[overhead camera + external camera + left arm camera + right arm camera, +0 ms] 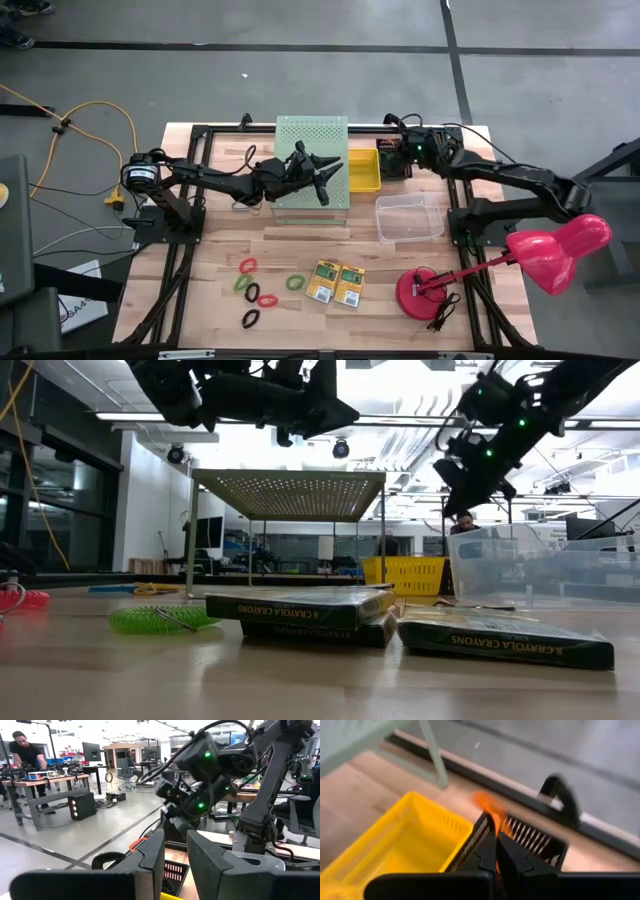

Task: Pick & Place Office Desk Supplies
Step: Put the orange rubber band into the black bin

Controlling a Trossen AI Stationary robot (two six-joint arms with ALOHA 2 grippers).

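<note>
Crayon boxes [400,622] lay nearest my low camera, beside a green band [160,619]. From above, my left claw [325,172] hovered apart over the perforated box [312,140]. Wrist view: my right claw [496,851] clamped an orange band [489,809] above the black basket [385,850].

Two matte black jointed arms, left [205,178] and right [520,182], upper half of the high frame, on black frame bases. Black cables looped along the right wrist, small green lights glowing there. Angular black wedge fingers [152,852]; ribbed inner pads [475,840] on the right pair.
</note>
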